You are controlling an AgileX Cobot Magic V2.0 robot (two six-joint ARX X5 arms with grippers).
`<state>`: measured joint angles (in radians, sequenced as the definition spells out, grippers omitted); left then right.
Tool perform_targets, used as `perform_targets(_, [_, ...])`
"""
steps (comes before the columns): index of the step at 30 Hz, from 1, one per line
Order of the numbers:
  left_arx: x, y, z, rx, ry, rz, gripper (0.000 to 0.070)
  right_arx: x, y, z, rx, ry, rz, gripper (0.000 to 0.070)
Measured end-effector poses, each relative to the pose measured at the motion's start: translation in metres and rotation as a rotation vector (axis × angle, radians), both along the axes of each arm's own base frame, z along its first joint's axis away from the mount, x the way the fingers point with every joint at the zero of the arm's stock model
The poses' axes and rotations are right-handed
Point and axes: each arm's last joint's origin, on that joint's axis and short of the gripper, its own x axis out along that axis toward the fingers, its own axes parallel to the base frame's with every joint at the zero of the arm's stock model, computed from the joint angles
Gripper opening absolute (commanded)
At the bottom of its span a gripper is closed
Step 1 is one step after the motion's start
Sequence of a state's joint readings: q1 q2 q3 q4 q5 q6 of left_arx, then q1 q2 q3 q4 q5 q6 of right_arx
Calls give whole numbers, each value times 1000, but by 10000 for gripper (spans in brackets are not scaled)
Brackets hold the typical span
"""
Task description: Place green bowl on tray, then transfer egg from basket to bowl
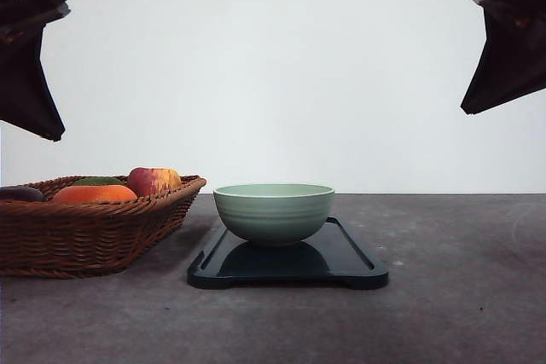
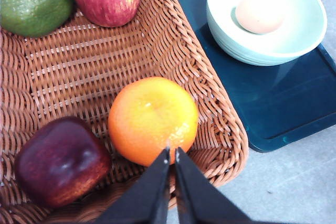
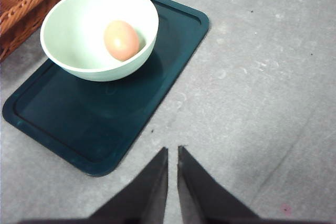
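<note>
The green bowl (image 1: 273,211) sits on the tray (image 1: 363,268), at three o'clock from the basket (image 1: 94,232), and the egg (image 3: 121,40) lies inside it. By my judgement both placements are done; what remains is to lift the arms clear without bumping the desk (image 1: 461,313). The left fingers (image 2: 172,154) and right fingers (image 3: 172,152) are nearly closed and hold nothing. No legible writing appears.
</note>
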<state>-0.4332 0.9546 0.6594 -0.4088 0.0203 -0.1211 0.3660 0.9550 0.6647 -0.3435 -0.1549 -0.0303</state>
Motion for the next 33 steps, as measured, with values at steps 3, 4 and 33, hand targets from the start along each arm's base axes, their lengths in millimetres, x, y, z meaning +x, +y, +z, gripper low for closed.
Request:
perform_targets(3, [0, 0, 0, 0, 0, 0, 0, 0, 0, 0, 0, 0, 0, 21])
perform_targets(4, [0, 0, 0, 0, 0, 0, 0, 0, 0, 0, 0, 0, 0, 21])
perform_targets(33, [-78, 75, -71, -155, -534, 367, 0, 0, 0, 0, 0, 0, 0, 21])
